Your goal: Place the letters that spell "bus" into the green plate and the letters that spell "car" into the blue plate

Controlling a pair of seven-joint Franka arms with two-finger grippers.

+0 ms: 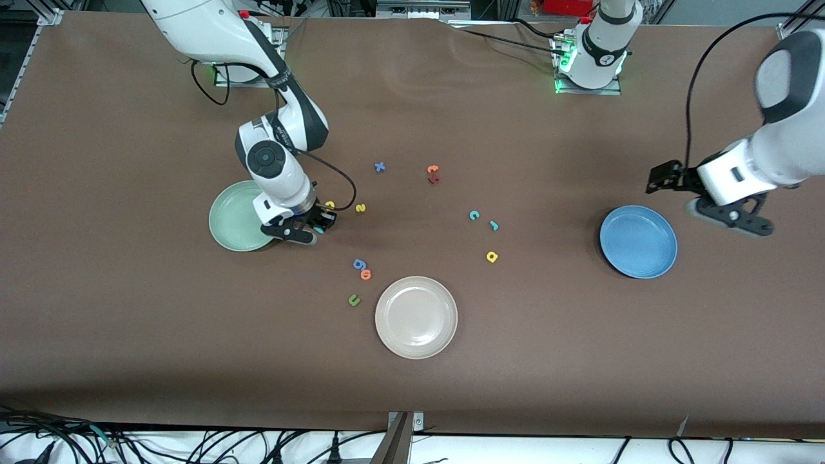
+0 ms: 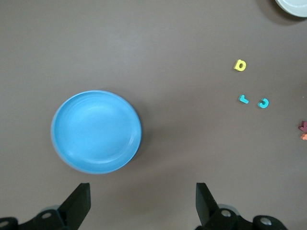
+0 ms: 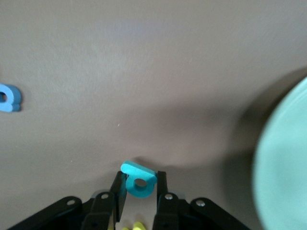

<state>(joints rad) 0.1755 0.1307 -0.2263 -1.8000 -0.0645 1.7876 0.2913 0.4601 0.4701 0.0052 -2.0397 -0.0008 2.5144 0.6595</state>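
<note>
Right tool (image 1: 314, 229) sits low at the counter (image 1: 515, 361), just beside the rim of the round pale mint-green plate (image 1: 235, 216) on the side toward the left arm's end, its fingers clamped on the small teal foam "b" (image 3: 139, 179); the right wrist view shows the letter pinched between both pads, tilted, its straight stem sticking out past the tips. Step in hand, as I judge it: carry the "b" into the green plate. To do it well: lift straight first so the letter clears the raised rim, keep the pinch firm since only part of the foam is between the pads, cross the short gap, release low over the plate's middle so the light piece does not bounce out. Yellow foam "u" (image 1: 330, 205) lies just beside the tool and yellow foam "s" (image 1: 360, 208) a little further toward the left arm's end; a sideways sweep risks nudging them, so rise before turning. Teal "c" (image 1: 474, 215), teal "r" (image 1: 494, 225) and yellow "a" (image 1: 492, 256) lie mid-counter, well apart from the round medium-blue plate (image 1: 638, 241), which is empty. Left tool (image 1: 735, 216) waits in the air by that blue plate, fingers wide apart. Open room is broad around both plates; the beige-white plate (image 1: 416, 316) sits nearer the camera, out of the path.
</note>
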